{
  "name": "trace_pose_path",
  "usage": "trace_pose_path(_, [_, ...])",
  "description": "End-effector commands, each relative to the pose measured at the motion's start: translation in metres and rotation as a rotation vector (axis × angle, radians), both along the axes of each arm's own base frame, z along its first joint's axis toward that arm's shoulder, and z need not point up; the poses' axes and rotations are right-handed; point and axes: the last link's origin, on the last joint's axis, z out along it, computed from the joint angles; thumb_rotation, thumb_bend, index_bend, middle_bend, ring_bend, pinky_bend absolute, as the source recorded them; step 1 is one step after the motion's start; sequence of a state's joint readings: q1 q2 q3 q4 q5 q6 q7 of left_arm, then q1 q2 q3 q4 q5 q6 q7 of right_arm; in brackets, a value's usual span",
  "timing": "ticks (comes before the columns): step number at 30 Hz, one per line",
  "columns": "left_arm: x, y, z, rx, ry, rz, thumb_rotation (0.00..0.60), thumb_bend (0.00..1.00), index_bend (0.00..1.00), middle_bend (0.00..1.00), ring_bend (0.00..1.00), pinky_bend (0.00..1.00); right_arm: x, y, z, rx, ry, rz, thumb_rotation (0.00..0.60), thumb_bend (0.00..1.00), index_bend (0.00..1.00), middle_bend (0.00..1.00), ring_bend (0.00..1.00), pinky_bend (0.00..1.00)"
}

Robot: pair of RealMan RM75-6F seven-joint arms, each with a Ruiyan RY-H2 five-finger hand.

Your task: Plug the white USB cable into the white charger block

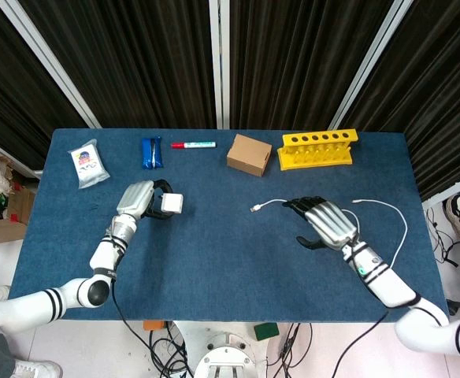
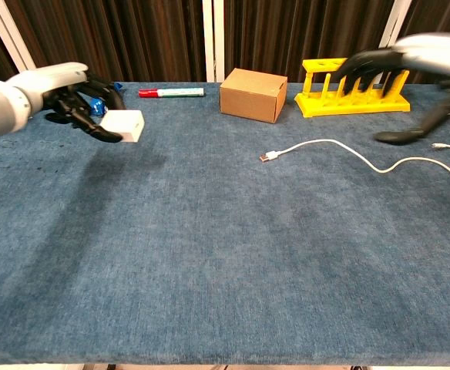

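My left hand [image 1: 142,201] [image 2: 65,91] holds the white charger block [image 1: 172,205] [image 2: 123,126] in the air above the left part of the blue table. The white USB cable [image 1: 387,207] [image 2: 348,149] lies in a wavy line on the right half, its USB plug [image 1: 256,209] [image 2: 269,157] at the left end. My right hand [image 1: 323,221] [image 2: 410,65] hovers open over the cable's middle, fingers spread and pointing toward the plug, holding nothing.
Along the far edge stand a cardboard box [image 1: 248,154] [image 2: 253,94], a yellow tube rack [image 1: 318,149] [image 2: 356,85], a red-capped marker [image 1: 193,145] [image 2: 171,92], a blue packet [image 1: 151,152] and a white pouch [image 1: 87,164].
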State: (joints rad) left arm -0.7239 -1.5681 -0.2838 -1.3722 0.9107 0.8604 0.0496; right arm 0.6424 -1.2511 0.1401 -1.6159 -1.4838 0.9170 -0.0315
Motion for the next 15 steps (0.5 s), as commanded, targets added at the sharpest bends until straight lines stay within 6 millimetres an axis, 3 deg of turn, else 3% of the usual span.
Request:
trace_pose_path(1, [-0.006,-0.008,0.004,0.007,0.009,0.015,0.600,0.22,0.62,0.56,0.78,0.99,0.035,-0.042,-0.040,0.015,0.120,0.053,0.600,0.34,0.30,0.28,0.22,0.34])
trace_pose_path(8, [-0.010,-0.016,0.007,0.010,0.001,0.032,0.600,0.21,0.62,0.55,0.78,0.99,0.050,-0.068,-0.086,0.005,0.259,0.087,0.600,0.37,0.35,0.28,0.22,0.30])
trace_pose_path(15, [-0.016,-0.020,0.008,0.009,-0.003,0.053,0.600,0.21,0.62,0.55,0.78,0.99,0.047,-0.078,-0.110,-0.020,0.338,0.101,0.600,0.39,0.37,0.27,0.17,0.19])
